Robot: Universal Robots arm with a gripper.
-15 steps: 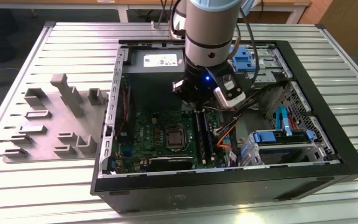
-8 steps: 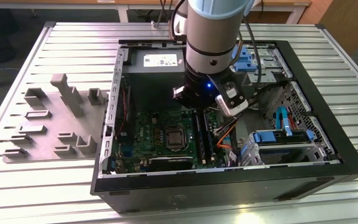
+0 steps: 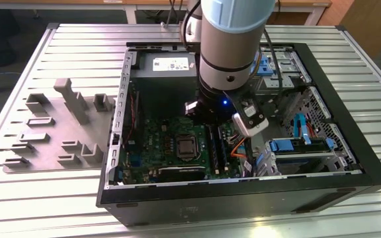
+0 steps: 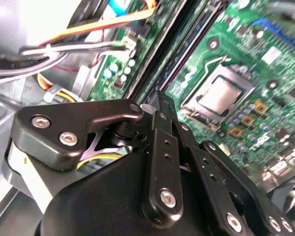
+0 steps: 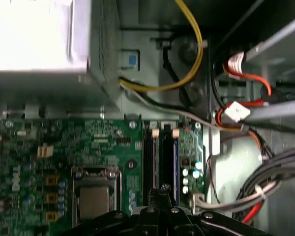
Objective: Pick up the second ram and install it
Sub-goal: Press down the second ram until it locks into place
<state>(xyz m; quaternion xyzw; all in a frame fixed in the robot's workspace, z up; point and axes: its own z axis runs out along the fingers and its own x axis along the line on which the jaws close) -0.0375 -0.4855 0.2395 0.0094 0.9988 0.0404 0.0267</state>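
My gripper (image 4: 161,101) is down inside the open computer case (image 3: 349,186), over the memory slots (image 5: 165,157) beside the processor socket (image 5: 94,196). Its two black fingers (image 4: 157,147) are pressed together, and I see no gap in either wrist view. The second ram (image 3: 212,146) looks like a thin dark stick standing on edge in the slots, running away from under the fingertips. I cannot tell whether the tips touch it. In the exterior view the arm's wrist (image 3: 227,59) hides the fingers.
A grey fixture plate (image 3: 51,131) with upright blocks lies on the slatted table at the exterior view's left. Inside the case, orange, yellow and grey cables (image 5: 246,196) and blue drive brackets (image 3: 289,145) crowd the side beyond the slots. The power supply (image 3: 167,64) sits at the back.
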